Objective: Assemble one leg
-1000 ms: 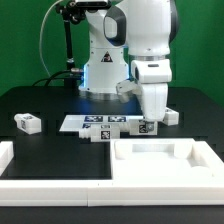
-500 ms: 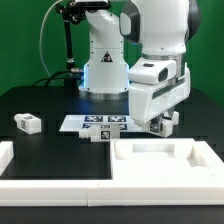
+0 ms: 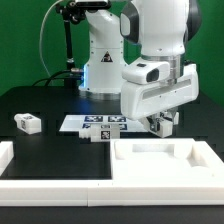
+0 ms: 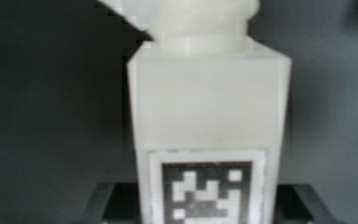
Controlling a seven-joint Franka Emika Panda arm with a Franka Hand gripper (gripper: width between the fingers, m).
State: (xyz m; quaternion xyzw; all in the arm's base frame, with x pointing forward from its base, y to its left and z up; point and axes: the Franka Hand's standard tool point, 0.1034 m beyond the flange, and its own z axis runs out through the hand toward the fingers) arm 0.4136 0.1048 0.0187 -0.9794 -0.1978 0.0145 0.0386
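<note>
My gripper [image 3: 157, 126] is shut on a leg [image 3: 166, 122], a small white block with a black-and-white tag, and holds it just above the black table to the exterior view's right of the marker board [image 3: 98, 123]. In the wrist view the leg [image 4: 202, 100] fills the picture, its tag [image 4: 204, 185] sitting between the dark fingers [image 4: 123, 200] of the gripper [image 4: 202, 198], its narrower peg end pointing away. A second leg [image 3: 27, 123] lies on the table at the exterior view's left.
The large white tray-like piece [image 3: 160, 152] with raised rims lies in front of the gripper. A white rim piece [image 3: 12, 158] sits at the front left. The robot base [image 3: 100, 70] stands behind.
The hand has turned about the vertical and swung toward the exterior view's right, carrying the leg with it. The second leg and the tray-like piece have not moved.
</note>
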